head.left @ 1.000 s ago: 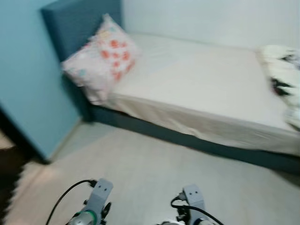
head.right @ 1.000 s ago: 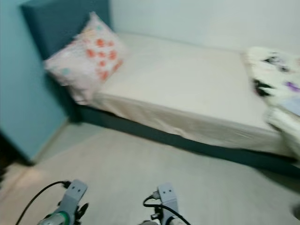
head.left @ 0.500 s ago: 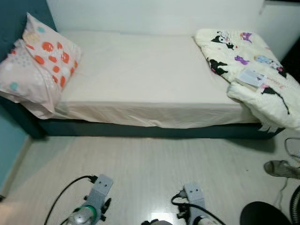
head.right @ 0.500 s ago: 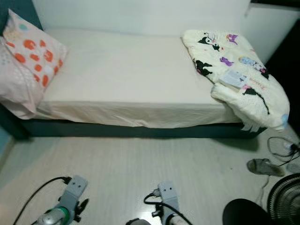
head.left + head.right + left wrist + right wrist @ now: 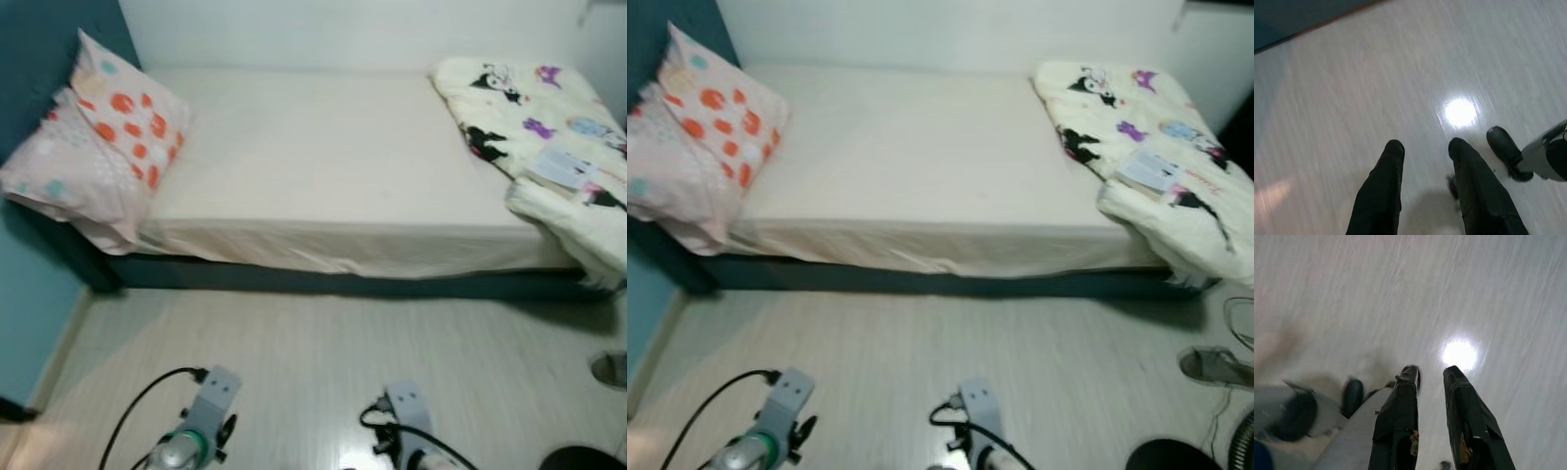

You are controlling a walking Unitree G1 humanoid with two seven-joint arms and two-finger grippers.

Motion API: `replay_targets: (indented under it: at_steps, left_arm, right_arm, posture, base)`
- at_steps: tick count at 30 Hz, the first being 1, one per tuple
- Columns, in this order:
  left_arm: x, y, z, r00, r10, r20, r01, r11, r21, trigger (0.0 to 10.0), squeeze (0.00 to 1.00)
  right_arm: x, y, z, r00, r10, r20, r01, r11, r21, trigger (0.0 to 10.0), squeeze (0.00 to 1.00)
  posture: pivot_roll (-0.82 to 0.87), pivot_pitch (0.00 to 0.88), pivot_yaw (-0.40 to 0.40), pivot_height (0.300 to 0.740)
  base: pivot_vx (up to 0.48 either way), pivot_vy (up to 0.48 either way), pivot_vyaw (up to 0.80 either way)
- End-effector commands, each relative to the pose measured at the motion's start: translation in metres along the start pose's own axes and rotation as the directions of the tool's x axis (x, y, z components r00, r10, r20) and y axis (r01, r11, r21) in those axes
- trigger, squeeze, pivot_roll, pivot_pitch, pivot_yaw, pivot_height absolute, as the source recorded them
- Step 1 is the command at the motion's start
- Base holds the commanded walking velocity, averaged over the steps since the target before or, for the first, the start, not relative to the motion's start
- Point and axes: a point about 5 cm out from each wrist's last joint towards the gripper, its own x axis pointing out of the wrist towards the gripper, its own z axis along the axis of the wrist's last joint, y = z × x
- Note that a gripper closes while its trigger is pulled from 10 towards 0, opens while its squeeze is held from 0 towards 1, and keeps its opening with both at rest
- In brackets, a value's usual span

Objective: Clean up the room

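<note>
A bed with a cream sheet [image 5: 323, 157] spans the view ahead. A pink pillow with orange spots [image 5: 108, 147] leans on the dark blue headboard [image 5: 44, 49] at the left end. At the right end lies a crumpled white cartoon-print quilt [image 5: 549, 147] with a small booklet [image 5: 1151, 171] on it. Both arms hang low over the pale floor, the left arm [image 5: 201, 421] and the right arm [image 5: 407, 431]. My left gripper [image 5: 1424, 147] is open with nothing between its fingers. My right gripper [image 5: 1432, 371] is also open and holds nothing.
A grey slipper [image 5: 1215, 364] lies on the floor at the right, near a dark round object [image 5: 1166, 458] and a cable. A light blue wall [image 5: 29, 294] closes the left side. Pale plank floor [image 5: 323, 352] stretches between me and the bed frame.
The camera swung right from the pillow end to the whole bed, then drifted back a little to the left. Both arms hang as before.
</note>
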Motion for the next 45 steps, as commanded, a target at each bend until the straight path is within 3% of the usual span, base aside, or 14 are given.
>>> replay_targets:
  at_steps: [1, 13, 29, 45]
  left_arm:
    - [-0.0022, 0.0021, -0.0073, 1.0, -0.004, -0.028, 0.004, 1.0, 0.012, 10.0, 0.0]
    - [-0.0022, 0.0017, -0.0065, 1.0, -0.007, -0.02, 0.008, 1.0, 0.011, 10.0, 0.0]
    - [-0.0023, 0.0017, -0.006, 1.0, -0.013, -0.015, 0.014, 1.0, 0.016, 10.0, 0.0]
    - [-0.0027, 0.0008, -0.0086, 1.0, -0.011, -0.029, 0.012, 1.0, 0.015, 10.0, 0.0]
  right_arm:
    - [-0.0009, 0.0066, -0.0073, 1.0, 0.018, -0.025, -0.018, 1.0, 0.002, 10.0, 0.0]
    - [-0.0014, 0.0068, -0.0087, 0.999, 0.019, -0.03, -0.019, 1.0, 0.002, 10.0, 0.0]
    - [-0.0015, 0.0067, -0.0095, 0.999, 0.014, -0.034, -0.014, 1.0, 0.014, 10.0, 0.0]
    - [-0.0012, 0.0072, -0.0086, 0.999, 0.02, -0.029, -0.02, 1.0, 0.004, 10.0, 0.0]
  posture:
    - [-0.07, 0.0, 0.047, 0.74]
    - [-0.07, 0.0, 0.045, 0.74]
    - [-0.07, 0.0, 0.051, 0.74]
    - [-0.07, 0.0, 0.051, 0.74]
  base:
    - [0.36, 0.0, 0.0]
    - [0.358, 0.0, 0.0]
    - [0.339, 0.0, -0.7]
    - [0.317, 0.0, 0.0]
